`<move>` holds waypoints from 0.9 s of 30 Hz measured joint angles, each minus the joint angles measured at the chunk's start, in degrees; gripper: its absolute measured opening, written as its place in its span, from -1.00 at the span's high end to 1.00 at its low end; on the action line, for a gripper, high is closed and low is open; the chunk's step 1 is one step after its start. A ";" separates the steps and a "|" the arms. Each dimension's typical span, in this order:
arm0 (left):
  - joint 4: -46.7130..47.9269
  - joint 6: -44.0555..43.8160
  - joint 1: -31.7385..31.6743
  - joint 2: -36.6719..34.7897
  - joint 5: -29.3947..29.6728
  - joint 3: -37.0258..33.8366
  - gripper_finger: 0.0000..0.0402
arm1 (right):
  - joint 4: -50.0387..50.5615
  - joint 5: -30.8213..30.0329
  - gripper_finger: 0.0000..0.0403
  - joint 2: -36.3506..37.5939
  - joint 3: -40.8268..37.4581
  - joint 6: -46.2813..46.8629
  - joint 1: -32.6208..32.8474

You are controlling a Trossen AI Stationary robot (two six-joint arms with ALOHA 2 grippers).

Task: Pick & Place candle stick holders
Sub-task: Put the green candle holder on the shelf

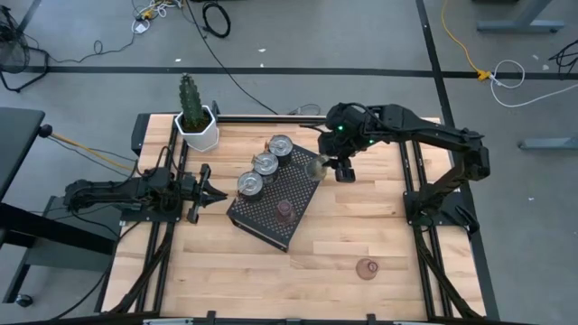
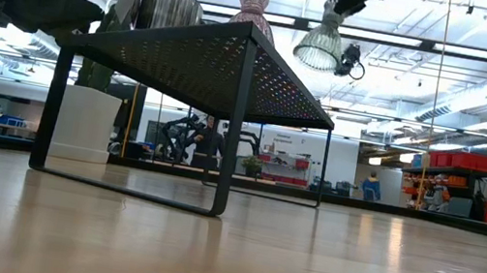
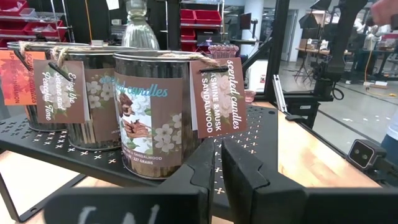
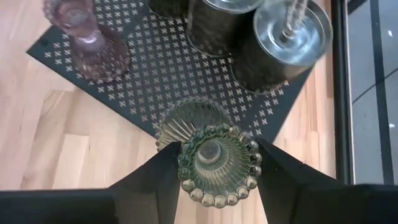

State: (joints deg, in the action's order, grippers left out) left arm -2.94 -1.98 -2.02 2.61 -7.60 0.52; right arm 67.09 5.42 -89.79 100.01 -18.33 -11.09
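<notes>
This is a robotics lab or workshop in a large industrial hall. The wooden table [image 1: 361,226] stands on a grey concrete floor [image 1: 298,36] marked with black tape lines, with loose cables [image 1: 217,18] trailing across it. The low view shows a high open ceiling [image 2: 434,49] with strip lights and ducts, red storage bins [image 2: 460,161] on shelves, and other workstations in the distance.

Overhead, table-level and two close wrist views, all sharing the black tray [image 1: 271,212]
</notes>
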 joint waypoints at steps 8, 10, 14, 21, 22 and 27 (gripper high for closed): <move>0.00 0.00 0.02 0.00 0.00 0.00 0.83 | 0.44 -0.01 0.16 -2.92 3.13 -0.37 2.33; 0.00 0.00 0.02 -0.01 0.00 0.01 0.83 | 0.42 0.01 0.16 -3.67 3.28 -0.39 2.90; 0.00 0.00 0.02 0.00 0.00 0.00 0.83 | 0.27 0.03 0.16 -4.98 3.30 -0.63 3.96; 0.00 0.00 0.00 -0.02 0.00 0.00 0.83 | -0.32 -0.01 0.16 -6.69 3.30 -2.21 5.42; 0.00 0.00 0.01 0.00 0.00 0.01 0.83 | -0.66 0.01 0.16 -6.97 3.31 -2.48 5.63; 0.00 0.00 0.00 0.00 0.00 0.02 0.83 | -1.31 0.01 0.16 -7.92 3.32 -3.41 6.23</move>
State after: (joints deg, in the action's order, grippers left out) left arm -2.94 -1.98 -2.02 2.61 -7.60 0.54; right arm 65.77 5.43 -97.71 103.33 -21.74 -4.85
